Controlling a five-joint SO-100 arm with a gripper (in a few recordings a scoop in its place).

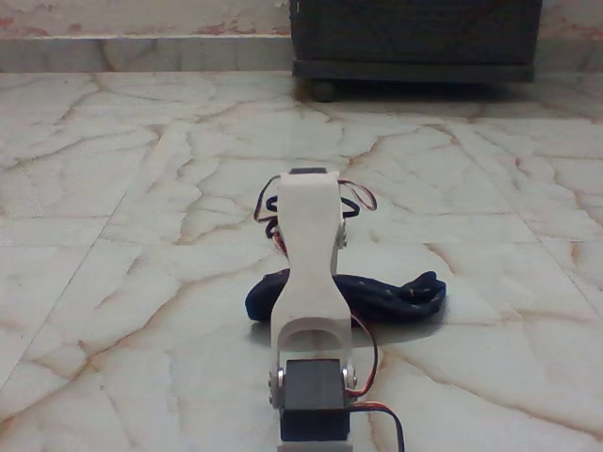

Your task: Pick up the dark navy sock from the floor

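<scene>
Navy sock (396,294) hangs just above marble floor (113,188), partly hidden behind white arm segment (309,264). Arm reaches over it; claw is behind the arm, so its opening and any grip can't be told. Sock already lifted a little, so likely pickup is under way.

Veined marble floor (113,188) with navy sock (396,294), cabinet foot (323,90)
</scene>
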